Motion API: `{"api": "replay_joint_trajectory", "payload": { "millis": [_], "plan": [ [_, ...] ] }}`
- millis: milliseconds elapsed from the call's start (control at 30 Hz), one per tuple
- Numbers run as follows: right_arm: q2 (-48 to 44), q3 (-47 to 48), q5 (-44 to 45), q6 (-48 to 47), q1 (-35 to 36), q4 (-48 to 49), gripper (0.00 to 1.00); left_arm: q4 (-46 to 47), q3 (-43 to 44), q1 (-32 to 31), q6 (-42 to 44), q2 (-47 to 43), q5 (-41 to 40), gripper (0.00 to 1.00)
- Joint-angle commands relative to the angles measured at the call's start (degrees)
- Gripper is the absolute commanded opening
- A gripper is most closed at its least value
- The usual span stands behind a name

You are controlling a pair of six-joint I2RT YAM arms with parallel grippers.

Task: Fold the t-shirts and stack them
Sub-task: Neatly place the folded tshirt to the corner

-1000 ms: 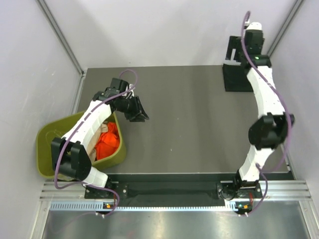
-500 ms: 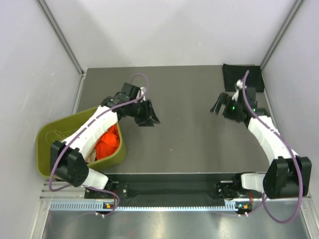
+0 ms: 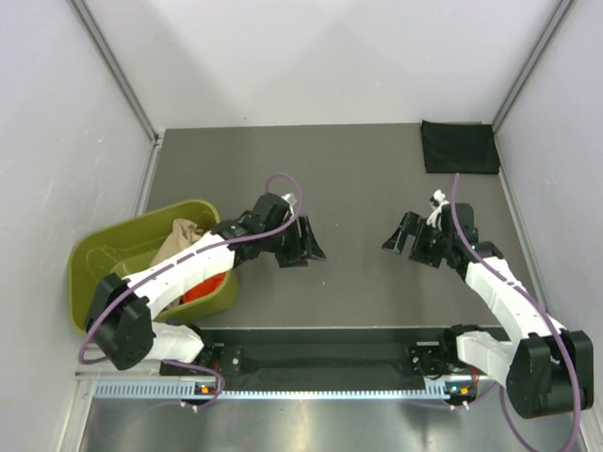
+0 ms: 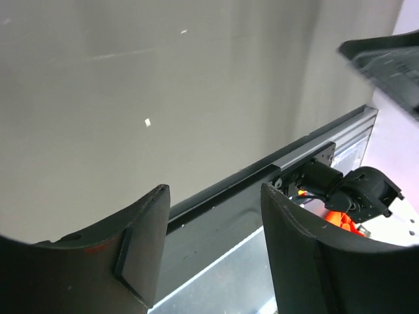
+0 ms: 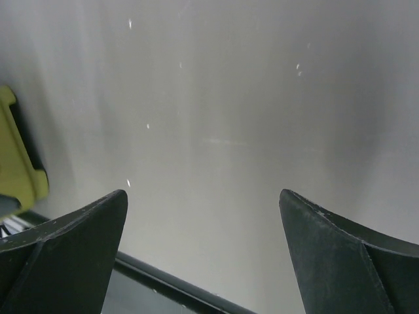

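Observation:
A folded black t-shirt (image 3: 459, 147) lies flat at the table's back right corner. The beige t-shirt (image 3: 177, 239) and the orange-red t-shirt (image 3: 202, 288) sit crumpled in the olive tub (image 3: 104, 273), partly hidden by my left arm. My left gripper (image 3: 309, 247) (image 4: 215, 191) is open over bare table near the middle, nothing between its fingers (image 4: 141, 242). Facing it from the right, my right gripper (image 3: 397, 234) (image 5: 203, 196) is wide open and empty, also low over bare table.
The tub hangs over the table's left edge; its rim (image 5: 19, 163) shows at the left of the right wrist view. White walls enclose the table at the back and both sides. A black rail (image 3: 330, 358) runs along the front edge between the arm bases.
My right arm swung from the back right corner, where the black shirt now lies uncovered, to just right of the table's middle. My left gripper moved right from the tub and opened wider.

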Motion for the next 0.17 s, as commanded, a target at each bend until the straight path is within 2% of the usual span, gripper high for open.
{"api": "replay_joint_trajectory", "payload": {
  "millis": [0,67,133],
  "plan": [
    [-3.5,-2.8,-3.6,-3.9,1.0,2.2,0.99,7.8,0.3,-2.1,0.1,-1.9,-3.6,0.63],
    [-5.0,-4.6,-4.3,-3.5,0.9,3.5,1.0,8.7,-0.3,-3.0,0.8,-2.1,-4.0,0.63],
    [-8.9,-8.1,-9.5,-2.4,1.0,7.0,1.0,12.7,-2.6,-3.8,1.7,-4.1,-3.6,0.63]
  ]
}}
